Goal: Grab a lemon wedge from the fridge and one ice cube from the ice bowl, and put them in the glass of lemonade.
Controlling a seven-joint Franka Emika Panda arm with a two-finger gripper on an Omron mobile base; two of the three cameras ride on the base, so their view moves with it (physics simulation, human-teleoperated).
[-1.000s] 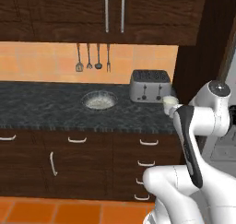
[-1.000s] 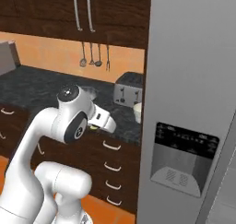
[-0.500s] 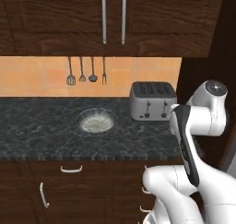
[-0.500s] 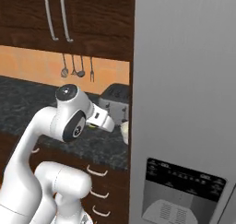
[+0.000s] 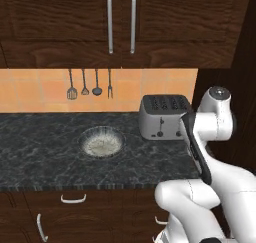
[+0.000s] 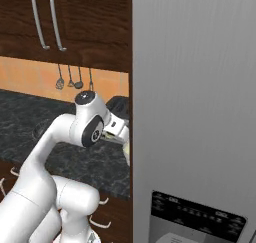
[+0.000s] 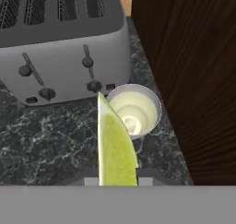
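In the hand view my gripper [image 7: 117, 179] is shut on the lemon wedge [image 7: 115, 144], a yellow-green slice that stands upright between the fingertips. Just beyond its tip and slightly right, the glass of lemonade [image 7: 134, 110] stands on the dark counter in front of the toaster, lower than the wedge. In the right base view the hand [image 6: 118, 129] hovers by the fridge's [image 6: 195, 87] left edge, with the glass [image 6: 127, 148] a pale sliver below it. The ice bowl [image 5: 102, 141] sits on the counter, left of the toaster.
The silver toaster [image 5: 164, 118] stands close behind the glass. A dark wood panel [image 7: 193, 71] rises right next to the glass. Utensils [image 5: 90, 84] hang on the orange wall. The black dispenser panel [image 6: 197, 217] is low on the fridge door.
The base has driven closer to the counter, so the toaster, the bowl and the fridge loom larger. The arm has reached further forward with the wedge held.
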